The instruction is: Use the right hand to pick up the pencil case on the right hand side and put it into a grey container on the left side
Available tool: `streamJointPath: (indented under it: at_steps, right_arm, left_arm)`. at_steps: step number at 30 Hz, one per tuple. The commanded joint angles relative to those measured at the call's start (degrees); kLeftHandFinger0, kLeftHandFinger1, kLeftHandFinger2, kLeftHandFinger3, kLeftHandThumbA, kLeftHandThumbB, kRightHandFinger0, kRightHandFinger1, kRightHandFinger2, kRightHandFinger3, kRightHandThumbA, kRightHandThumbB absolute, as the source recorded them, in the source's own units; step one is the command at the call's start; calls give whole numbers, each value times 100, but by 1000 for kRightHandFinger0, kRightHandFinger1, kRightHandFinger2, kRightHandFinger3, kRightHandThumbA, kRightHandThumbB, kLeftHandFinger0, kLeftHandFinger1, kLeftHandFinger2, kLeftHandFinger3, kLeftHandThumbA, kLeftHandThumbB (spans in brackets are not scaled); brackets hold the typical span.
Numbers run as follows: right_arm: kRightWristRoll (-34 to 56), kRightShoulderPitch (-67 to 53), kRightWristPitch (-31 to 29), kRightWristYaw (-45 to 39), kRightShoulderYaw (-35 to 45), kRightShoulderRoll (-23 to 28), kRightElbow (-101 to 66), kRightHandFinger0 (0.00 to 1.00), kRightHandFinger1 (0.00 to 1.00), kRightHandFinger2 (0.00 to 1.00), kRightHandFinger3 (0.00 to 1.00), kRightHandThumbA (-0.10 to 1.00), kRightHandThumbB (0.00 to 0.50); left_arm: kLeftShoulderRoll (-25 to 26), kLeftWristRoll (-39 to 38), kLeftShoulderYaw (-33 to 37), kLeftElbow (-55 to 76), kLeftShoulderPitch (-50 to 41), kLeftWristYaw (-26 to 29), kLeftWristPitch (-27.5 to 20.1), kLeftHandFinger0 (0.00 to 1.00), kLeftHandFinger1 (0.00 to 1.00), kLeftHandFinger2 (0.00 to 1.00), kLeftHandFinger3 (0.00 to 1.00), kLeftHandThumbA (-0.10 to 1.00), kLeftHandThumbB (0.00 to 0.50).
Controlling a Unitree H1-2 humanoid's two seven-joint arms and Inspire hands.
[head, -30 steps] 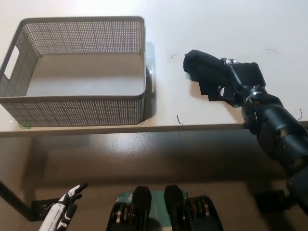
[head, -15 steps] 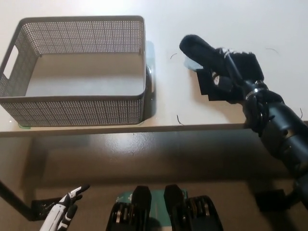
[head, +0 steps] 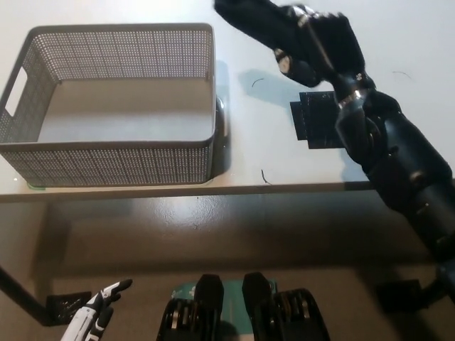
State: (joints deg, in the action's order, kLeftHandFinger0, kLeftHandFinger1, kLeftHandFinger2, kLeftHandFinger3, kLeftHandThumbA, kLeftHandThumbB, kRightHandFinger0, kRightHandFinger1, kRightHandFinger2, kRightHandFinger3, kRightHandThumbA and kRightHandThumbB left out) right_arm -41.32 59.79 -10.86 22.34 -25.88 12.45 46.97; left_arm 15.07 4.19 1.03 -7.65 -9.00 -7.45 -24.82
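The big white table (head: pixel 298 160) holds a grey plastic basket full of tiny holes (head: pixel 114 106) on its left side. The black right hand (head: pixel 320 46) is up above the table, to the right of the basket, squeezing a long black soft pencil case (head: pixel 252 20). The small white left hand (head: pixel 99 316) hangs low at the bottom left; I cannot tell if it is open.
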Motion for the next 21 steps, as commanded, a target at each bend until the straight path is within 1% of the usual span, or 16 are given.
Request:
streamJointPath:
  at_steps: [1,4,5,6,7,10,11,12,14,15,16,17,18,19,20,21]
  right_arm:
    - [-5,496,344,-477,95,-206,-967,0,340,818,772,-100,179]
    - [-83,626,322,-451,16,-469,-1014,0,256,740,669,-100,188]
    - [-99,641,396,-551,-3,-535,-1087,0,209,692,502,-100,187]
    - [-101,686,472,-644,-14,-636,-1141,0,154,612,407,-100,204]
    - [-112,709,559,-701,-10,-708,-1185,0,146,615,326,-100,196]
    - [-88,900,632,-654,22,-1032,-998,0,108,584,200,-100,189]
    - [-97,892,639,-658,35,-1038,-1001,0,111,594,198,-100,185]
    - [-109,965,671,-642,28,-1148,-898,0,138,668,213,-100,184]
    - [-151,1073,624,-467,15,-1300,-608,0,229,790,433,-100,200]
    - [-145,1152,521,-343,-1,-1391,-367,0,217,760,445,-100,199]
    - [-130,1188,514,-371,-6,-1437,-257,1,260,812,623,-100,177]
    - [-85,1178,560,-442,7,-1512,-205,0,176,601,669,-100,184]
    - [-66,1184,540,-417,10,-1568,-112,0,97,445,556,-100,192]
    - [-69,1179,525,-396,14,-1575,-84,0,33,396,461,-100,193]
    - [-42,1195,465,-338,18,-1630,53,0,1,371,198,-100,205]
    - [-29,1206,419,-308,23,-1664,150,0,0,391,175,-100,207]
  left_arm:
    - [89,-46,31,45,-100,-45,-211,988,964,883,839,1000,432]
    - [80,-57,39,20,-102,-56,-211,980,971,885,841,1000,443]
    - [92,-37,59,24,-113,-55,-211,977,968,882,839,1000,431]
    - [101,-28,89,22,-110,-62,-211,970,959,876,835,1000,427]
    - [102,28,112,26,-108,-26,-211,956,948,867,831,1000,428]
    - [97,64,207,-11,-80,4,-211,949,932,853,821,1000,398]
    - [102,67,220,-15,-79,10,-211,949,931,853,821,1000,398]
    - [103,118,225,-18,-80,25,-211,952,924,843,817,1000,398]
    - [108,142,247,-34,-66,34,-211,956,923,840,817,1000,386]
    - [102,121,253,-68,-44,47,-211,944,917,835,815,1000,378]
    - [100,103,257,-78,-38,35,-211,941,916,834,815,1000,380]
    - [114,109,270,-68,-59,26,-211,935,913,833,812,1000,379]
    - [124,124,287,-73,-64,24,-211,931,910,832,812,1000,374]
    - [126,131,299,-80,-60,22,-211,929,909,832,812,1000,373]
    - [103,151,296,-99,-50,39,-211,904,873,805,806,1000,396]
    - [84,159,301,-114,-38,51,-211,900,867,802,805,1000,397]
